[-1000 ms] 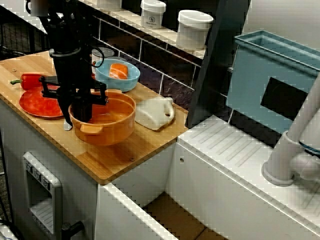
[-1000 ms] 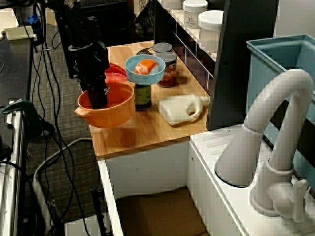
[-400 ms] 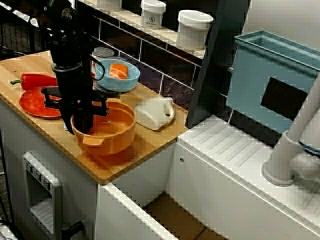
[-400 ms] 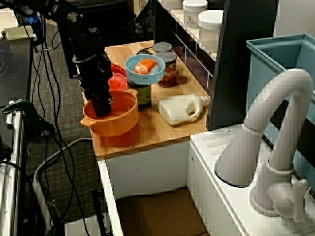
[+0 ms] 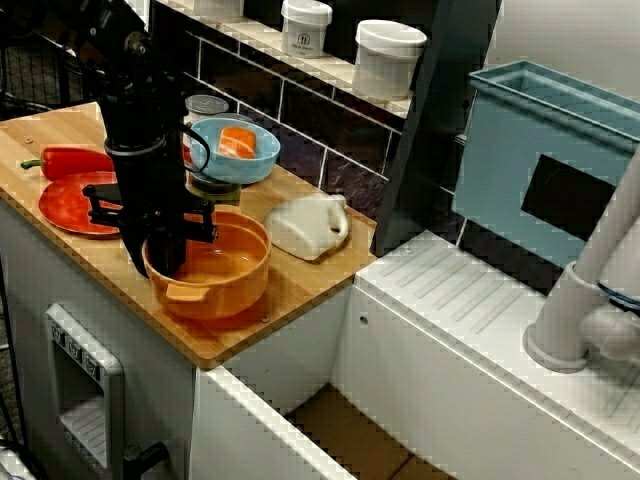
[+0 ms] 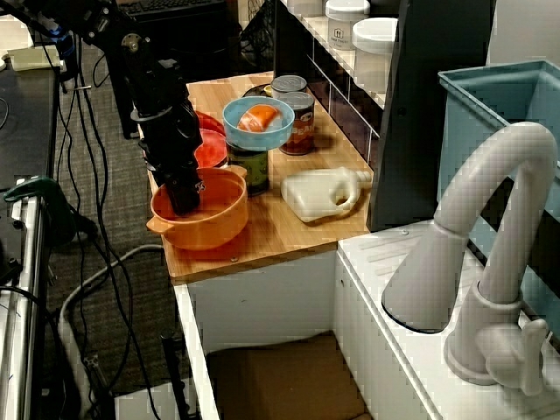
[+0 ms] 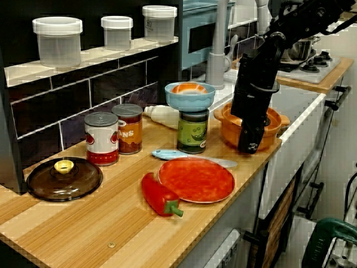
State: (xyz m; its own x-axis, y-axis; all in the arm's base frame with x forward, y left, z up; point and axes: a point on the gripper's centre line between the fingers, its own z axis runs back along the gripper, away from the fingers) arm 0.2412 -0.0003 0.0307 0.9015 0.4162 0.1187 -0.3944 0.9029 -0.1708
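An orange two-handled pot (image 5: 220,272) stands at the front edge of the wooden counter (image 5: 300,285); I cannot tell whether it rests on the wood or hangs just above it. My black gripper (image 5: 158,262) comes down from above and is shut on the pot's left rim, with one finger inside and one outside. The view past the tap shows the gripper (image 6: 185,203) on the rim of the pot (image 6: 210,219) that faces the floor cables. Along the counter, the gripper (image 7: 249,146) covers the middle of the pot (image 7: 228,127).
Left of the pot lie a red plate (image 5: 72,208), a red pepper (image 5: 70,160) and a blue-handled knife (image 7: 189,158). A blue bowl (image 5: 235,152) sits on a green can (image 7: 192,132), with two tins (image 7: 101,138), a glass lid (image 7: 64,178) and a white jug (image 5: 310,226) nearby. The sink (image 5: 480,320) is to the right.
The gripper has carried the pot down. Its hold on the rim is unchanged.
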